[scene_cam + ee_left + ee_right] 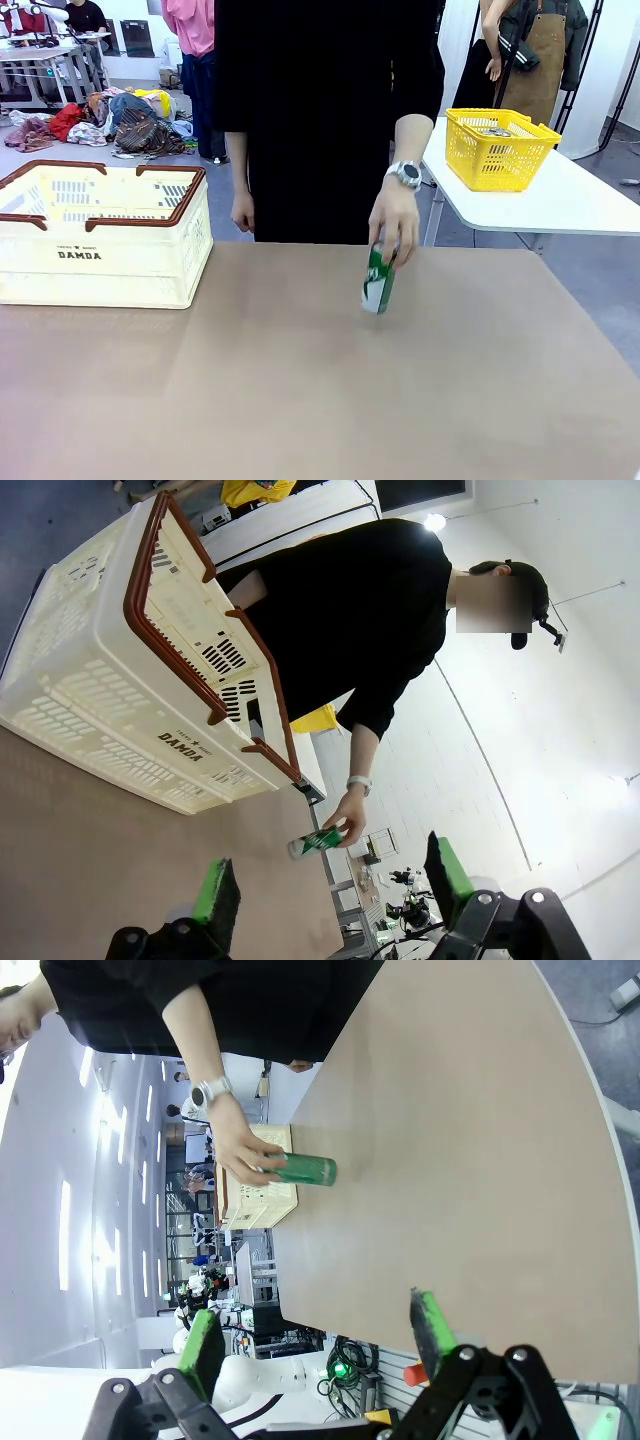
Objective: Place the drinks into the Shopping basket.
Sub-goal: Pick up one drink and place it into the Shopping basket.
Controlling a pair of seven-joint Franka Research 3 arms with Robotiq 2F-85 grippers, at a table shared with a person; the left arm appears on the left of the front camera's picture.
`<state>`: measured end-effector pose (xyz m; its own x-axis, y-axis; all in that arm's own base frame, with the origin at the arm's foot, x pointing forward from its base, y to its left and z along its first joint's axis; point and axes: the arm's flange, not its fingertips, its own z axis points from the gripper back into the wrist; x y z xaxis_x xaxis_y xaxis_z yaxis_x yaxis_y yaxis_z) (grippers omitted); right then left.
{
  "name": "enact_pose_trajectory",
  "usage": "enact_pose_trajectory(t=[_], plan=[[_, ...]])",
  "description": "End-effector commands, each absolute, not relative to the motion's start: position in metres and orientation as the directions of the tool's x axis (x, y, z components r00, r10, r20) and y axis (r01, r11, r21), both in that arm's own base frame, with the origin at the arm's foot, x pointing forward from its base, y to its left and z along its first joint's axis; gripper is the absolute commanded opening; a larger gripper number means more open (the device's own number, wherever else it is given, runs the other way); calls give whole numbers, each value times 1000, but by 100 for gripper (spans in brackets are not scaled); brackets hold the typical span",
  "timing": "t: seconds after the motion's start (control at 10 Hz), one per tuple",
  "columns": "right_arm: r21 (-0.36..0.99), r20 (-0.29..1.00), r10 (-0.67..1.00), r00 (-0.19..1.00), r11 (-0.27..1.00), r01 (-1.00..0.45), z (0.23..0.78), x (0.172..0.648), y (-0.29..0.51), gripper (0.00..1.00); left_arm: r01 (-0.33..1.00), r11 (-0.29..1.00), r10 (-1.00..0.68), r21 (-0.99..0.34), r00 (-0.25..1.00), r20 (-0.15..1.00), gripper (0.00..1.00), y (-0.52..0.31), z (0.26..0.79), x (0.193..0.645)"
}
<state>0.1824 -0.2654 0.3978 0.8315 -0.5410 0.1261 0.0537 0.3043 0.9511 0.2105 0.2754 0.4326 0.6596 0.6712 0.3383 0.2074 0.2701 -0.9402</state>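
Left pincer (335, 880) and right pincer (318, 1335) gape empty. A hand (395, 222) steadies the green can (378, 280) at one o'clock, likely for pickup. The basket (100, 265) sits at ten.

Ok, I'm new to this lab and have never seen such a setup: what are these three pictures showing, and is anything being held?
The front picture looks across a brown table at a person standing opposite. The other two come from cameras on the robot's wrists. The green-tipped prongs at the bottom are its left hand and right hand, both open and empty. On the table stands a cream shopping basket. The person's hand holds a green drink can, tilted, down at the tabletop.
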Motion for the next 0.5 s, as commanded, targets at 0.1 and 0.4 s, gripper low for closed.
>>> enact_pose_trajectory(t=[0.1, 0.4], plan=[[954, 155, -546, 823, 299, 18, 399, 185, -267, 100, 237, 271, 672, -933, 647, 360, 100, 277, 433, 211], [954, 155, -546, 823, 299, 18, 399, 185, -267, 100, 237, 271, 672, -933, 647, 360, 100, 277, 433, 211]])
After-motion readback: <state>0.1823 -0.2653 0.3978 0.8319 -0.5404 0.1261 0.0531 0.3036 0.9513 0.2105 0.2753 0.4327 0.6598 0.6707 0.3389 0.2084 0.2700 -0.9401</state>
